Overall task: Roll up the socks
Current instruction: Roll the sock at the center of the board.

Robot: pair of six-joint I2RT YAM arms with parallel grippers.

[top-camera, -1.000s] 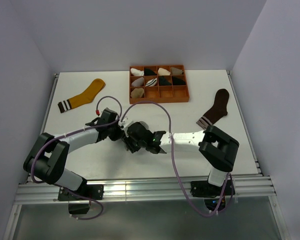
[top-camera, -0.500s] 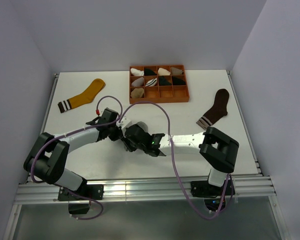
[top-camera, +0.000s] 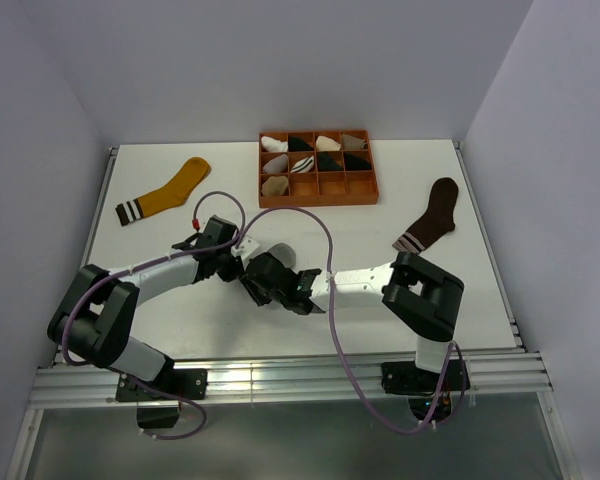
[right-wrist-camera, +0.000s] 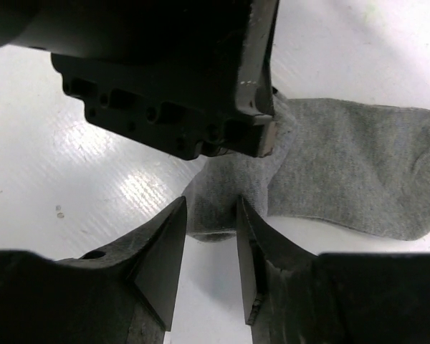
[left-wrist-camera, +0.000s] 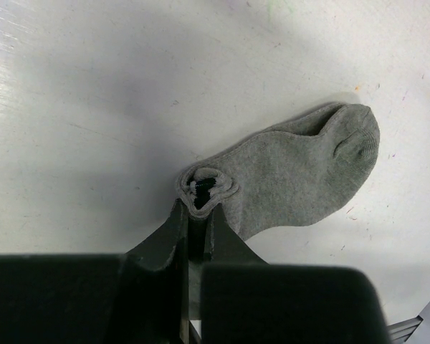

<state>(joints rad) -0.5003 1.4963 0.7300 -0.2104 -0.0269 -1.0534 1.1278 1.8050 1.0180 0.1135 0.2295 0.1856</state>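
The grey sock (left-wrist-camera: 294, 172) lies flat on the white table, toe away from me, with its cuff end rolled up. My left gripper (left-wrist-camera: 199, 206) is shut on that rolled cuff. My right gripper (right-wrist-camera: 211, 215) comes in from the other side, its fingers (right-wrist-camera: 165, 244) pressed on the same bunched end (right-wrist-camera: 218, 204), just below the left gripper's body. From above, both grippers (top-camera: 242, 265) (top-camera: 267, 284) meet at mid table and hide most of the grey sock (top-camera: 280, 251). The mustard-yellow sock (top-camera: 165, 193) lies flat at the far left. The dark brown sock (top-camera: 432, 226) lies flat at the right.
An orange compartment tray (top-camera: 317, 201) with small rolled sock bundles stands at the back centre. Purple cables (top-camera: 330, 250) loop over the arms. Walls close in the table on three sides.
My right arm has slid left, bringing its gripper in against the left gripper at the sock's rolled end. The left arm has barely moved.
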